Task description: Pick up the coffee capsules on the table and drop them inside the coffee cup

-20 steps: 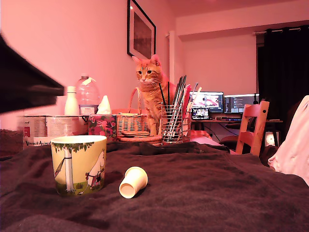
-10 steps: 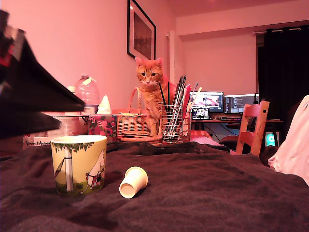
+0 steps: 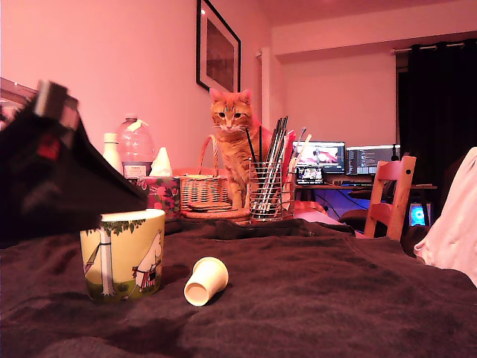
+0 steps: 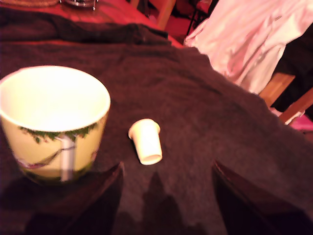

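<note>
A cream-white coffee capsule point(image 3: 205, 280) point(image 4: 145, 141) lies on its side on the dark brown cloth of the table point(image 3: 320, 291) point(image 4: 195, 98). Just to the exterior view's left of it stands the yellow-green coffee cup point(image 3: 123, 253) point(image 4: 51, 122), upright, with a tree print and a pale inside that holds nothing. My gripper point(image 4: 166, 196) hangs open above the cloth, its two dark fingers point(image 4: 98, 200) spread apart, with the capsule a short way ahead of the gap and nothing between them. In the exterior view the arm point(image 3: 52, 179) is a dark blurred mass at the left, over the cup.
An orange cat point(image 3: 237, 142) sits at the table's far edge behind a wire pen holder point(image 3: 266, 190) and a wicker basket point(image 3: 203, 190). Bottles point(image 3: 136, 147) and tins stand at the back left. Pale cloth point(image 4: 249, 34) hangs over a wooden chair point(image 3: 391, 195) at the exterior view's right.
The arm has swung in from the exterior view's left edge toward the cup, growing larger in view. The capsule and cup have not moved. The cat turned its head to face front.
</note>
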